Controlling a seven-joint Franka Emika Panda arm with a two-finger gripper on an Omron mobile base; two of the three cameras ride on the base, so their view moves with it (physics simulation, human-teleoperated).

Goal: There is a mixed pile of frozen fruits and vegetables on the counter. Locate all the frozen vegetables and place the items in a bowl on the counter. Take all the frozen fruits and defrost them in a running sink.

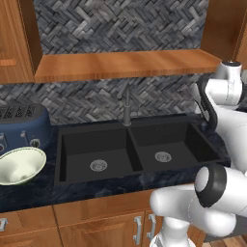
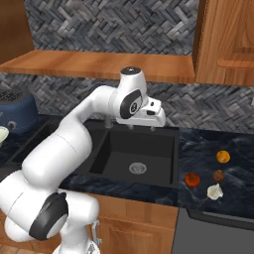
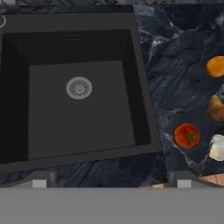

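My gripper (image 3: 111,180) hangs open over the right basin of the black sink (image 3: 87,118), nothing between its fingertips (image 3: 39,180); it also shows above the sink in the right base view (image 2: 150,126). On the dark counter (image 3: 175,65) right of the sink lie the vegetables: a red tomato (image 3: 187,135) (image 2: 192,179) and a pale garlic bulb (image 3: 217,147) (image 2: 214,191). Beyond them lie the fruits: a bright orange piece (image 3: 215,66) (image 2: 223,157) and a duller yellow-brown one (image 3: 215,107) (image 2: 219,175). The cream bowl (image 1: 30,152) with its green rim stands left of the sink.
A blue toaster (image 1: 24,128) stands behind the bowl. The slim faucet (image 1: 127,108) rises at the back between the two basins, and I see no water running. A wooden shelf (image 1: 125,65) and wall cabinets hang above the counter.
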